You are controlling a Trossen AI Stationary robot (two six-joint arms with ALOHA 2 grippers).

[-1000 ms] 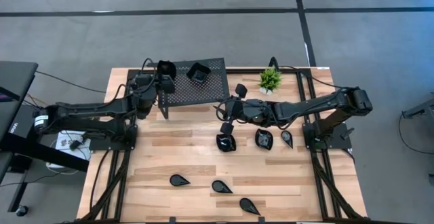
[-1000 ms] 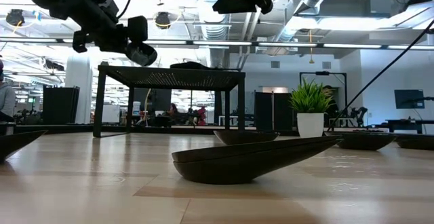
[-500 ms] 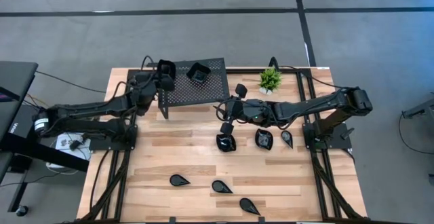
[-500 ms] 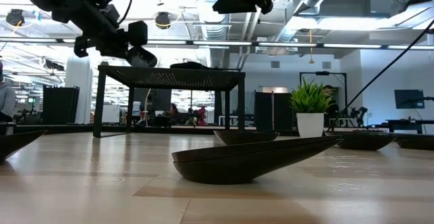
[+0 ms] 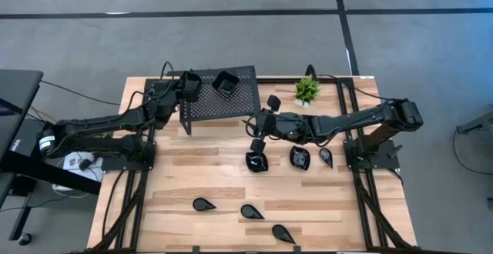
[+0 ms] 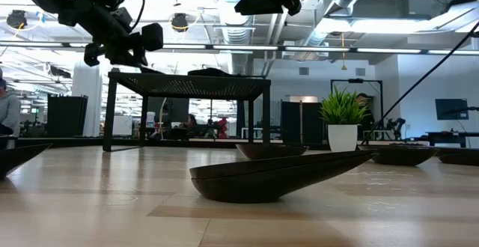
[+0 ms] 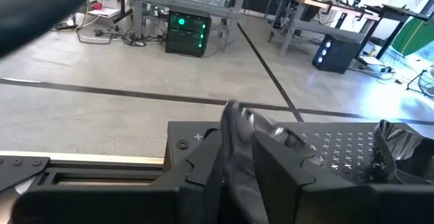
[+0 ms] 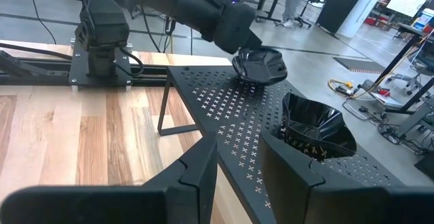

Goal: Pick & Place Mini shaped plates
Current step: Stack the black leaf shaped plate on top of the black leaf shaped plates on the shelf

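My left gripper reaches over the far left corner of the black perforated stand. A glossy black mini plate sits tilted between its parted fingers; in the right wrist view that plate sits low on the stand's top. A wavy square plate rests on the stand to its right. My right gripper hovers open above the table's middle with nothing in it, pointing at the stand. More plates lie on the wood: three under my right arm, three teardrops near the front. My left gripper's fingers stand on either side of the plate's lower half, coming level from the table's left. The plate is tilted, open side up, its rim above the fingers. Whether the fingers touch it, I cannot tell.
A small green potted plant stands right of the stand at the far edge. Black frame rails run along both table sides. A teardrop plate lies close before the low camera. Bare wood lies between the stand and the front teardrops.
My left gripper has barely moved, but its closed fingers have begun to open around the plate. The plate now sits lower, at the stand's top. My right arm has kept still.
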